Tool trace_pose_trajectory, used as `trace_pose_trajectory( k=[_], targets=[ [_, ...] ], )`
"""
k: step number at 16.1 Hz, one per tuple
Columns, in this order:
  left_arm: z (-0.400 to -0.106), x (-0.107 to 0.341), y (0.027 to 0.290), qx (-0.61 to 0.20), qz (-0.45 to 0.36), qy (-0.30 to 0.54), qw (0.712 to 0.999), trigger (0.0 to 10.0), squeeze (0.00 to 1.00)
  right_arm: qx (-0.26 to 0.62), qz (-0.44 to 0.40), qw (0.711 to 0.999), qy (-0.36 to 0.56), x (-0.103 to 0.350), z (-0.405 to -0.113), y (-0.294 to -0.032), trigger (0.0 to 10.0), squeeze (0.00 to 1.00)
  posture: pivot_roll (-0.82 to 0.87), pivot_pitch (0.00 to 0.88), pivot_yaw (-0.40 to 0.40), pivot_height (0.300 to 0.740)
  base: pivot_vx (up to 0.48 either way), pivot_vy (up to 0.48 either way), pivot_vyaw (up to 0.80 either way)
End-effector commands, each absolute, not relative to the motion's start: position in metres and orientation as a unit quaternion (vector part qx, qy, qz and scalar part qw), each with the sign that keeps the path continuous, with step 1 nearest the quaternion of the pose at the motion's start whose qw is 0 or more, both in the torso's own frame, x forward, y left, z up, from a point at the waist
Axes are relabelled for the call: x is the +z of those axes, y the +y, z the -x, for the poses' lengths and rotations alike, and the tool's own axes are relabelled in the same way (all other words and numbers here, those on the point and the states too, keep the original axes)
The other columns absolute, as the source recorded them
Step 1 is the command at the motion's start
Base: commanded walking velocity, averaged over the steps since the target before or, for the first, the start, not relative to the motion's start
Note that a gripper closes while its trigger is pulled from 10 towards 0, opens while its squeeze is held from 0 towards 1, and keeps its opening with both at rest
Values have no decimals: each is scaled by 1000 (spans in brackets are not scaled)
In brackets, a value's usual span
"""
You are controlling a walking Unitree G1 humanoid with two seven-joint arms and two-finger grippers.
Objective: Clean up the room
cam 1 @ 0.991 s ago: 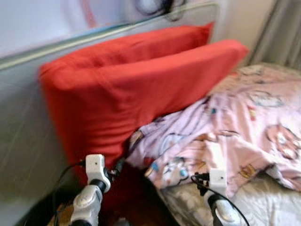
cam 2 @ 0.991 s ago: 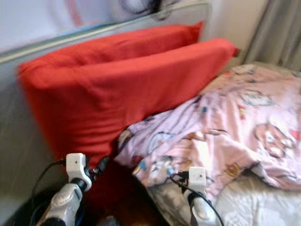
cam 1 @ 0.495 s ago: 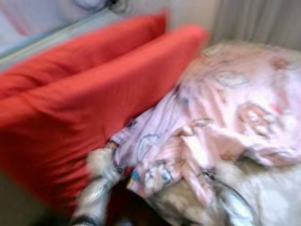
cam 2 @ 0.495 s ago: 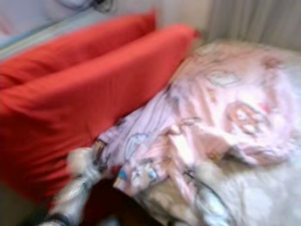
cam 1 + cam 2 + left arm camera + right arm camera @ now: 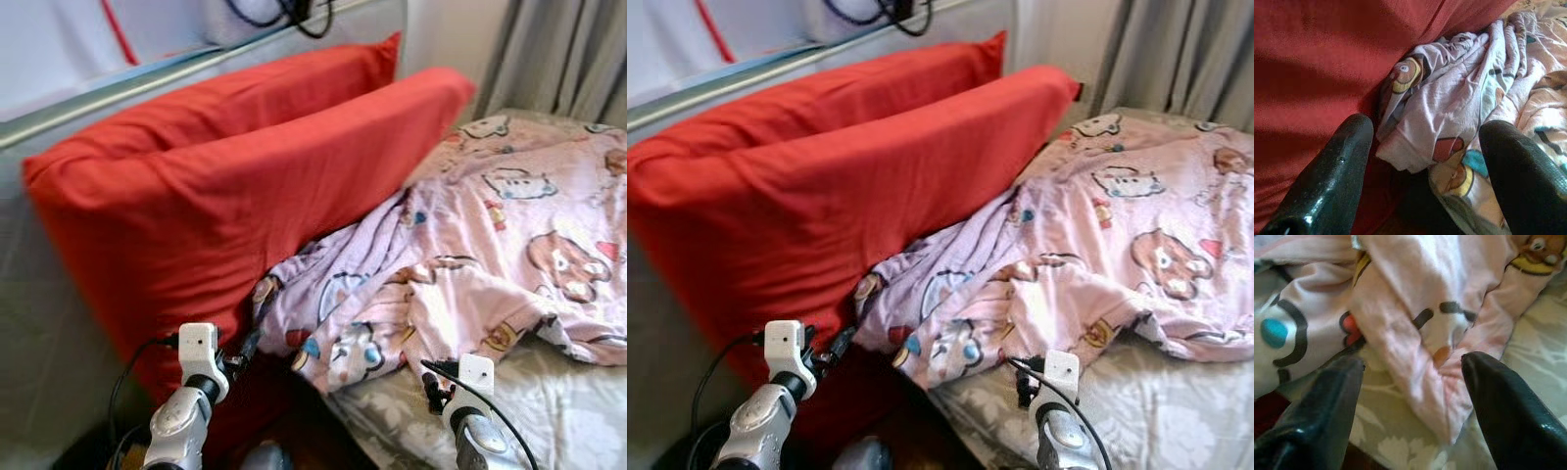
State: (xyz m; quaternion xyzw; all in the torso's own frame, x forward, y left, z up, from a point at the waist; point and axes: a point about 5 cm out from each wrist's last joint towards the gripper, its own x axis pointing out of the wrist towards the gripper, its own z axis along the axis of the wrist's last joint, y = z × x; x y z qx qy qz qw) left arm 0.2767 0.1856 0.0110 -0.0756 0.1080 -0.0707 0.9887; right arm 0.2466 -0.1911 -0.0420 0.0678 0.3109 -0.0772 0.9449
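A rumpled pink cartoon-print blanket (image 5: 490, 245) lies heaped on the bed, its near edge bunched against two red pillows (image 5: 245, 186) that lean on the headboard. My left gripper (image 5: 1422, 171) is open, its fingers (image 5: 1334, 181) spread before the blanket's bunched corner (image 5: 1449, 112) and the red pillow (image 5: 1312, 73). My right gripper (image 5: 1410, 406) is open too, with a fold of the blanket (image 5: 1415, 333) hanging between its fingers (image 5: 1508, 406) over the grey floral sheet (image 5: 1400, 450). Both wrists (image 5: 196, 372) (image 5: 470, 392) show low in the head view.
A grey headboard (image 5: 59, 323) runs along the left behind the pillows, with cables (image 5: 284, 15) above it. Grey curtains (image 5: 568, 59) hang at the back right. The grey floral sheet (image 5: 549, 411) shows bare at the near right.
The camera swung and the picture blurred half a second ago; it is sharp again now. My two arms stay low in front, the right one a little further right.
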Motion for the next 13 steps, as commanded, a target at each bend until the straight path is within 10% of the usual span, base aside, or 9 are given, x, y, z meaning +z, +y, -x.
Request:
trace_pose_trajectory(
  k=[1, 6, 7, 8, 13],
  targets=[
    [-278, 14, 187, -74, 74, 105, 989, 10000, 0, -68, -66, 942, 323, -46, -243, -188, 10000, 1000, 62, 47, 66, 645, 0, 0, 0],
    [-274, 30, 192, -76, 70, 70, 992, 10000, 0, -69, -41, 941, 328, -47, -242, -186, 10000, 1000, 125, 120, 76, 645, 0, 0, 0],
    [-272, 34, 192, -79, 68, 63, 993, 10000, 0, -71, -38, 942, 326, -46, -243, -185, 10000, 208, 139, 144, 80, 645, 0, 0, 0],
    [-272, 39, 190, -83, 69, 55, 993, 10000, 0, -74, -36, 943, 323, -45, -245, -185, 10000, 0, 145, 157, 81, 645, 0, 0, 0],
    [-262, 63, 182, -94, 77, 33, 992, 10000, 0, -77, -25, 951, 298, -35, -256, -188, 10000, 0, 160, 229, 80, 645, 0, 0, 0]
  ],
)
